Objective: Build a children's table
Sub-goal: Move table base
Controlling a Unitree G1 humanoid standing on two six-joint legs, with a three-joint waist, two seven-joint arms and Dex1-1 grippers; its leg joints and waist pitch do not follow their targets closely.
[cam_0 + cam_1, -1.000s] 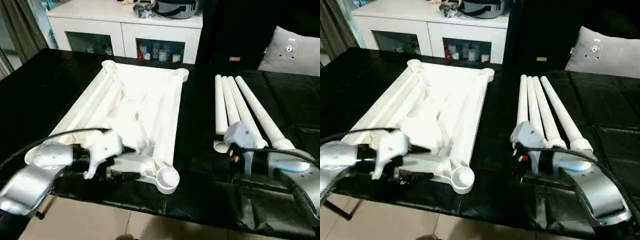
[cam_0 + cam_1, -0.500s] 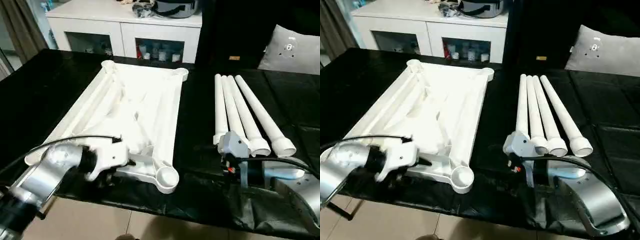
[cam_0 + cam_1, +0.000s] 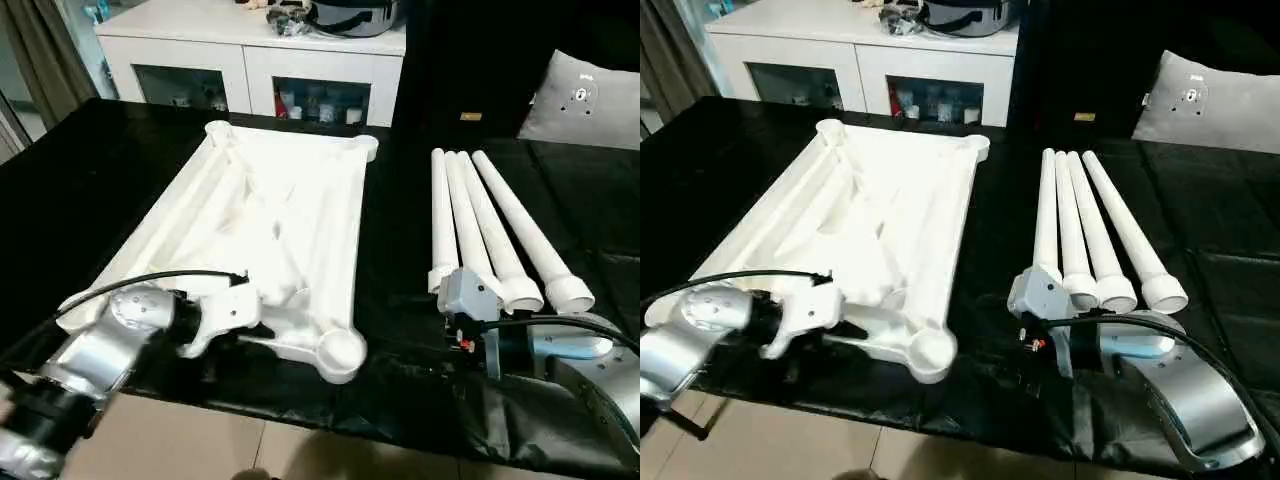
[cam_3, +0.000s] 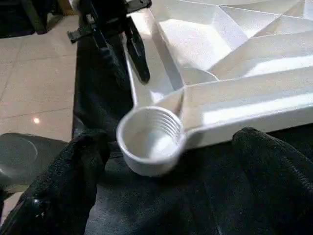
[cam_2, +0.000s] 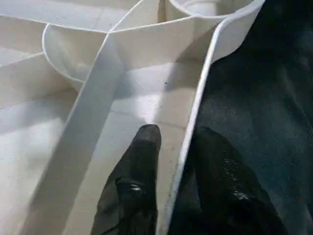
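- Black-covered bench [image 3: 90, 170] carries the upturned table top [image 3: 270, 220].
- Left gripper [image 5: 173, 139] straddles its near rim.
- Right gripper [image 4: 166, 147], wide, faces a corner socket [image 4: 149, 139]; legs [image 3: 490, 225] beside it.

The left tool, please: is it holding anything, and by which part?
The left tool straddles the table top's near edge wall; whether it grips cannot be told.

White ribbed table top [image 3: 270, 230], white legs [image 3: 490, 225], black cloth [image 3: 100, 170], black fingers [image 5: 142, 161].

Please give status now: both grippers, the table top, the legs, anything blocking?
Left gripper straddles the table top rim. Right gripper open near the corner socket. Four legs loose beside it. Nothing blocking.
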